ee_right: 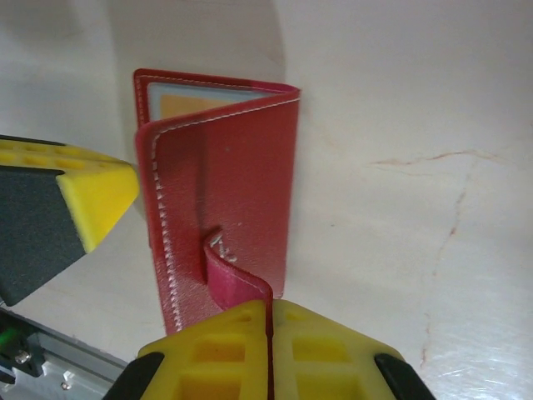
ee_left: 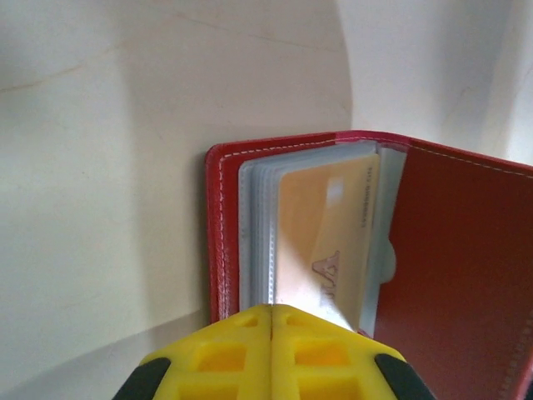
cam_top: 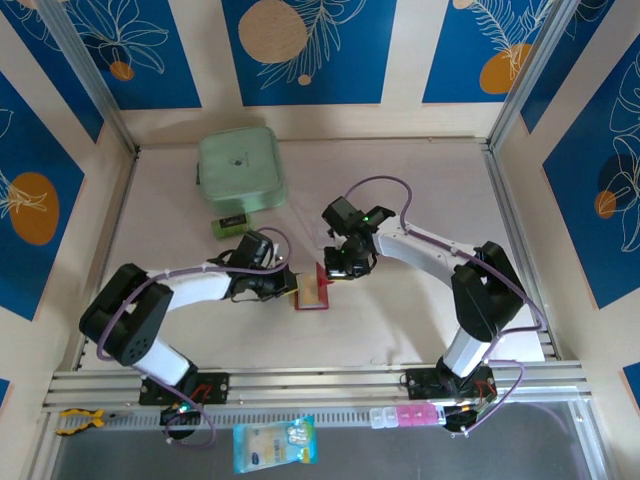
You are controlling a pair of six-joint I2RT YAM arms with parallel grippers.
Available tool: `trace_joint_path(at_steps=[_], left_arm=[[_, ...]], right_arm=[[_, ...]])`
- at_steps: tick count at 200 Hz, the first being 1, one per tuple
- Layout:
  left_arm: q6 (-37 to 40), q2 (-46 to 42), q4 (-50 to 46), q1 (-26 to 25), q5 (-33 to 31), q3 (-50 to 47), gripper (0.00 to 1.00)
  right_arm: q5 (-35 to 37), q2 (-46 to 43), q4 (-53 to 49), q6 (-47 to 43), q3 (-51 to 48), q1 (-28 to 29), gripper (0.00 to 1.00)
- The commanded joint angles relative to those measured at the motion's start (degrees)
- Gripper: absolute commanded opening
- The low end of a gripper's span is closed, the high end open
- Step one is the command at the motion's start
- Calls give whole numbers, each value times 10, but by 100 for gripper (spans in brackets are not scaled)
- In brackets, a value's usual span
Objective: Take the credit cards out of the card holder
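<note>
A mint-green case [cam_top: 240, 170] lies on the table [cam_top: 400, 330] in the upper left of the top view. Below and right of it, the left hand [ee_left: 272, 337] has its fingers pressed together on the near edge of a tan-gold credit card [ee_left: 329, 233], which sits in the clear sleeves of the open card holder [ee_left: 466, 250] at the frame's centre. Just right, the right hand [ee_right: 268, 321] is clamped on the holder's snap tab [ee_right: 229, 275].

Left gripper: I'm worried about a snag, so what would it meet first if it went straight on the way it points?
The tan-gold card in the open card holder: the left gripper looks shut right at its near edge, perhaps pinching it; depth is unclear.
</note>
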Motion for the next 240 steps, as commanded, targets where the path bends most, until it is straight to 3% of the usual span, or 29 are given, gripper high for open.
trace_joint_path(at_steps=[1,126,240], left_arm=[[2,17,6,-7,11,16,5],[14,28,-40,-10,-24,11,4],[11,44,-55,-10,-32,11,5]], right_arm=[[1,-19,-3,-9,-18,-7,0],[-3,-15,56,-27,-116,-60,1],[80,-14,16,-58,-129,-87,32]])
